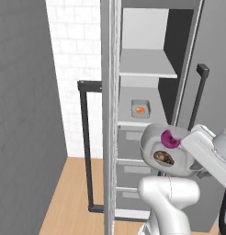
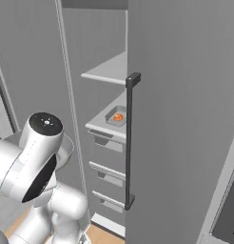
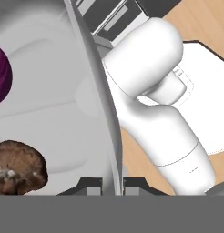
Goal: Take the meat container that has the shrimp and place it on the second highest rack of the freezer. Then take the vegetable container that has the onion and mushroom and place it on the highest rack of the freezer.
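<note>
The tool (image 3: 111, 182) is clamped on the rim of the vegetable container (image 1: 154, 137), one fingertip on each side of its wall; the tub is held in the air before the open freezer (image 1: 147, 59), below the highest rack (image 1: 144, 64), holding the onion (image 1: 170, 138) and the mushroom (image 1: 163, 158); the meat container (image 1: 140, 108) with the shrimp (image 1: 140, 109) sits on the second shelf, near its front edge.

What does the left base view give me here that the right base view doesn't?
Left base view alone: the onion and mushroom inside the vegetable container, held up in front of the freezer drawers. Right base view alone: the full closed door with its dark bar handle. Both: the meat container with the shrimp, and the bare highest rack.
</note>
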Robot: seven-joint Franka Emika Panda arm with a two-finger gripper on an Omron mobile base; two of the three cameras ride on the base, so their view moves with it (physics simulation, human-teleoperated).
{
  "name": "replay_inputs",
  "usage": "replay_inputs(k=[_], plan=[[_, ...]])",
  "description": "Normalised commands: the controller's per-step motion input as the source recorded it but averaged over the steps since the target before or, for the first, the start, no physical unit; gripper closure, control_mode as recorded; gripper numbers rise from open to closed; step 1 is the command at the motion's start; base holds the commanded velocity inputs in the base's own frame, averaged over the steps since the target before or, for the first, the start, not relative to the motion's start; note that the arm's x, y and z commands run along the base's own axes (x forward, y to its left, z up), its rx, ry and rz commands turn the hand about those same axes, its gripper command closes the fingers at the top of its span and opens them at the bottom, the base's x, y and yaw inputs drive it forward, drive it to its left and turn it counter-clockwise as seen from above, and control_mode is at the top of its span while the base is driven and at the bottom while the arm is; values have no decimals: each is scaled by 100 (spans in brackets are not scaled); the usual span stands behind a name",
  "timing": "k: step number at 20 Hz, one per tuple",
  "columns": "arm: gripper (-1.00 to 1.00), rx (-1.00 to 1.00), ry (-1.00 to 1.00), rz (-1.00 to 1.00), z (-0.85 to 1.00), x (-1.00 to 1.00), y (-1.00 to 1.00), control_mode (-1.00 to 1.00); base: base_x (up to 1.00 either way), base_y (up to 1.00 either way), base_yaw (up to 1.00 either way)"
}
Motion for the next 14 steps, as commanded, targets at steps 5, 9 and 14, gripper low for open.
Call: replay_inputs(k=[5,9,14], plan=[[100,0,0,0,0,0,0,100,62,-34,-18],[100,0,0,0,0,0,0,100,74,-32,-24],[100,0,0,0,0,0,0,100,62,-6,-15]])
